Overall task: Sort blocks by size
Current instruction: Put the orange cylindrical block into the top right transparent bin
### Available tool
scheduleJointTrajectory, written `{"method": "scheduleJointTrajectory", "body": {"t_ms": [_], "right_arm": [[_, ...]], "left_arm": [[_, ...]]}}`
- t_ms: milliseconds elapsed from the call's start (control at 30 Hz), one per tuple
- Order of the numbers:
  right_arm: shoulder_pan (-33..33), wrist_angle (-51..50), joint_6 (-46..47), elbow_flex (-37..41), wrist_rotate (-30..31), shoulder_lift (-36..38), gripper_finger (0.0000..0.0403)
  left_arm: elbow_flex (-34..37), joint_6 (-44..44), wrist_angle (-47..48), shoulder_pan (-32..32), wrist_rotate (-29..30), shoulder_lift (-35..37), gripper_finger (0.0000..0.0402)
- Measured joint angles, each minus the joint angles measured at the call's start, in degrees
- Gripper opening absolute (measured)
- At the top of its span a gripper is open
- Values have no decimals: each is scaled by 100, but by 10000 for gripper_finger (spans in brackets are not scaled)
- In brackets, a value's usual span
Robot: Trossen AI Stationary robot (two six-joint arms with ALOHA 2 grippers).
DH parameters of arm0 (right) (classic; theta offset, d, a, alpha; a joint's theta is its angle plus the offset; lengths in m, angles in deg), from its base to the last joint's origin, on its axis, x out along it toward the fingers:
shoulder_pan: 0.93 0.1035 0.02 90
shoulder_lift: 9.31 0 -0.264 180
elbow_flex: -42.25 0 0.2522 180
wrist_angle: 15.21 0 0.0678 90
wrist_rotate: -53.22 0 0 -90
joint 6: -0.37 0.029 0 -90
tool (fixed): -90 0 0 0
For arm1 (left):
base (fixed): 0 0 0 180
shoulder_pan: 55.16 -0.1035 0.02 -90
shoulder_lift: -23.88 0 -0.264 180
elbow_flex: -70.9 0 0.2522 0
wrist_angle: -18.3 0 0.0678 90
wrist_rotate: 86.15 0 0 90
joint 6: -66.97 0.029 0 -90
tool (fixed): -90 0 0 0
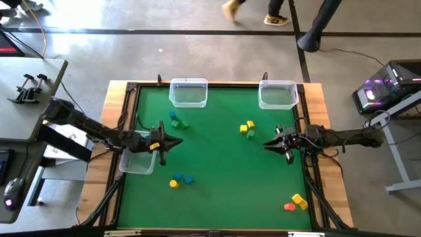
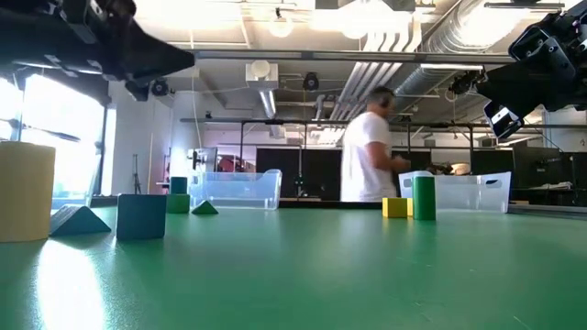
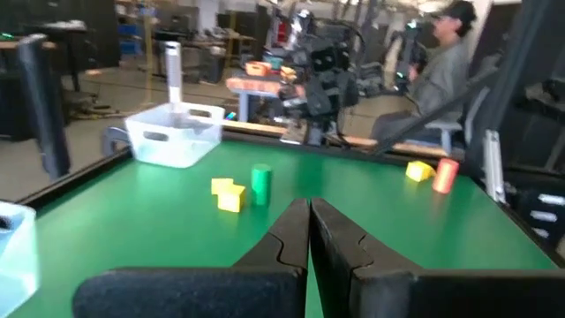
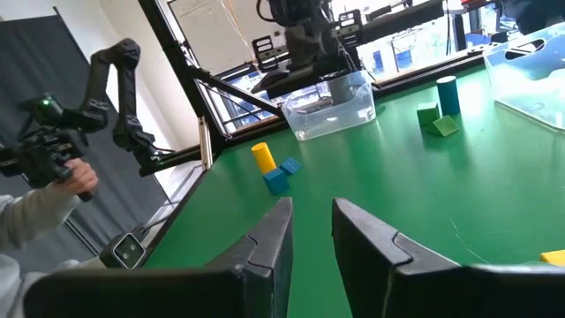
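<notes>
The blocks lie in four small groups on the green table. A teal and green group [image 1: 177, 122] is at the far left, and a yellow and green group [image 1: 247, 128] is far of centre. A yellow cylinder and blue blocks [image 1: 181, 181] are near left, and red and yellow blocks [image 1: 296, 202] near right. My left gripper [image 1: 179, 141] hovers level over the table's left part, shut and holding nothing, pointing right. My right gripper [image 1: 266, 145] hovers level on the right side, pointing left. Its fingers [image 4: 274, 231] stand a little apart with nothing between them.
Two clear bins [image 1: 189, 92] [image 1: 278, 94] stand at the far edge. A third clear bin [image 1: 138, 161] sits at the left edge under my left arm. A black frame [image 1: 316, 118] rims the green surface. A person [image 2: 369, 156] stands beyond the far edge.
</notes>
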Motion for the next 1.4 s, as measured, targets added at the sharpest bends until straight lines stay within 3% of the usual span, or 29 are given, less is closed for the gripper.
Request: {"method": "scheduleJointTrajectory", "body": {"t_ms": [300, 733, 1400], "right_arm": [[0, 0, 2, 2, 1, -2, 78], [0, 0, 2, 2, 0, -2, 78], [0, 0, 2, 0, 2, -2, 78]], "left_arm": [[-721, -109, -14, 94, -437, -911, 0], [-1968, 655, -16, 240, -318, -2382, 0], [-2134, 680, 19, 245, -295, -2630, 0]]}}
